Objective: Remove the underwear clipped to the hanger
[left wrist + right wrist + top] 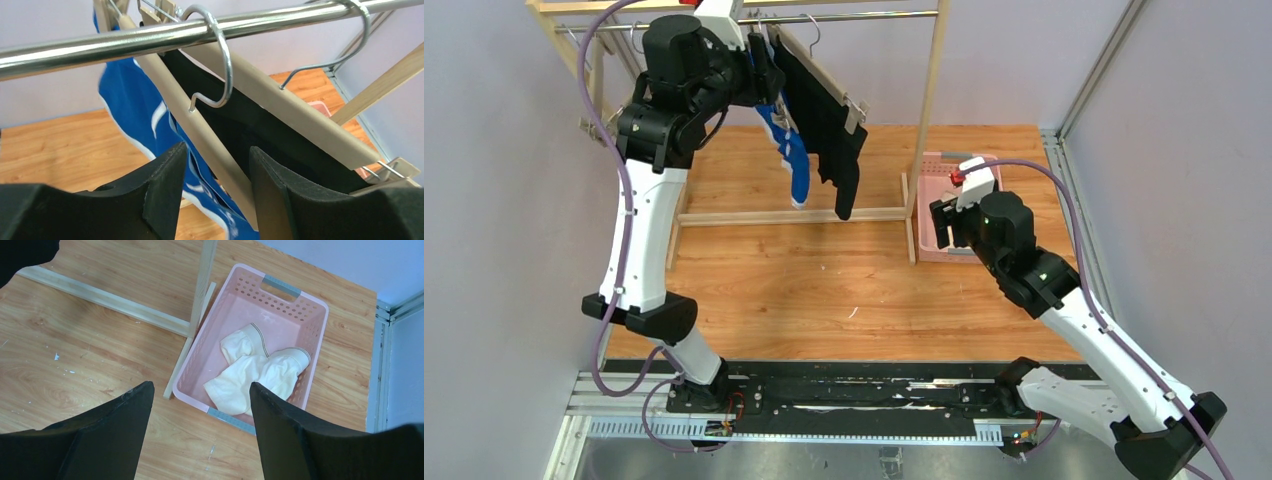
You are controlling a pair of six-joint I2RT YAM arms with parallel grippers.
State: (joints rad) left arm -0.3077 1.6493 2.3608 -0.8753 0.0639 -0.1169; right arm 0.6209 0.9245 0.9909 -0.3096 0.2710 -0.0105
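The royal blue underwear (796, 160) and the black underwear (836, 140) hang from beige wooden hangers (210, 145) hooked on the metal rail (100, 45). My left gripper (766, 68) is raised to the rail and stands open. In the left wrist view its fingers (165, 190) straddle the front hanger's bar, with blue underwear (130, 105) on the left and black underwear (260, 125) on the right. The cream-white underwear (255, 375) lies crumpled in the pink basket (282, 287). My right gripper (200, 390) hovers open and empty over that basket's near edge.
A wooden rack carries the rail: its right post (929, 100) stands beside the pink basket (924, 200), and its base bar (794, 215) lies across the wooden tabletop. A metal clip (856, 112) sits at the black hanger's end. Grey walls close in left and right.
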